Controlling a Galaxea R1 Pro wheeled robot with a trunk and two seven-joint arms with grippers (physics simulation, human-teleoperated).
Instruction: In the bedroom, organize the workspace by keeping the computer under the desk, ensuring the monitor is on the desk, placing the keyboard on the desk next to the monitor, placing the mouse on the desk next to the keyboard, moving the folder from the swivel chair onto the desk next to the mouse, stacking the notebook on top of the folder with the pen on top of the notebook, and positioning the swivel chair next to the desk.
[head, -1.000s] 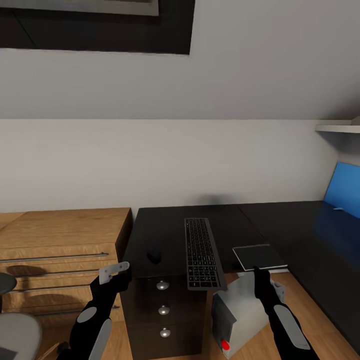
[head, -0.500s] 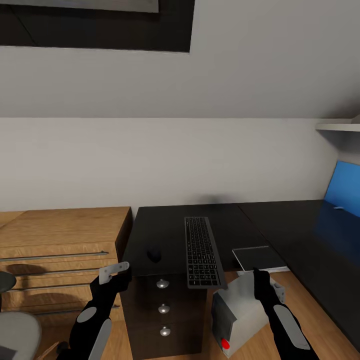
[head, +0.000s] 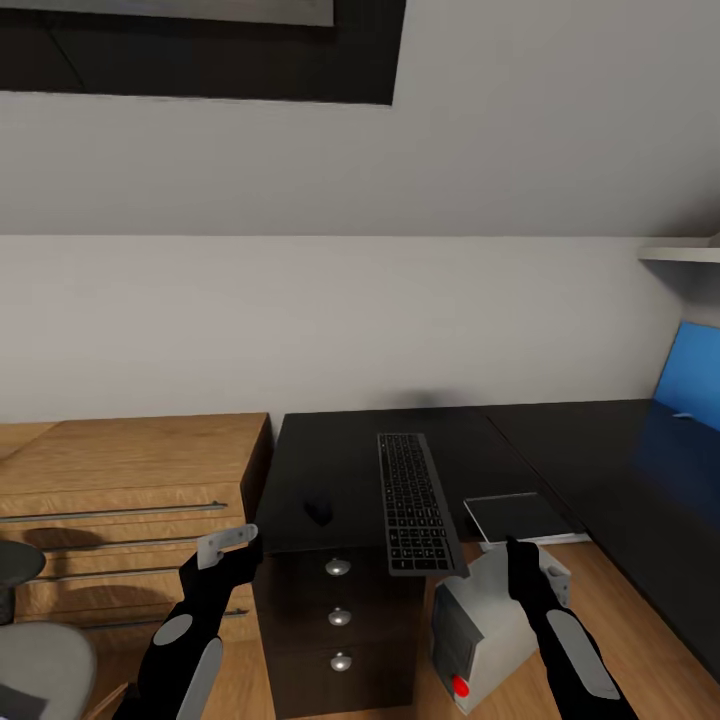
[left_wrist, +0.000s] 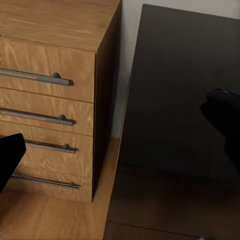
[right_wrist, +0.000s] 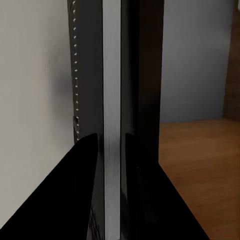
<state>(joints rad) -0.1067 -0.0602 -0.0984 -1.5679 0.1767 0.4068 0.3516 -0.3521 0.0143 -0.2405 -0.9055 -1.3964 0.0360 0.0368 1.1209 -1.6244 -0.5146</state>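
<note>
On the long black L-shaped desk (head: 360, 450) lie the slim black keyboard (head: 415, 500) and the small black mouse (head: 318, 513), and my right gripper holds a dark grey notebook (head: 518, 516); the silver-grey computer tower (head: 490, 630) stands below the desk. The left gripper's fingers are spread; the right's are apart with the notebook between them.

Black keyboard (head: 417, 503), black desk (head: 340, 465), silver-grey computer (head: 492, 622) with red button

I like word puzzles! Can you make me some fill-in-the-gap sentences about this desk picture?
1. The keyboard lies on the black ____.
2. The mouse sits between the keyboard and the ____ drawer chest.
3. The computer has a round ____ button.
4. The desk drawers have ____ silver knobs.

Missing words: desk, wooden, red, three
</note>
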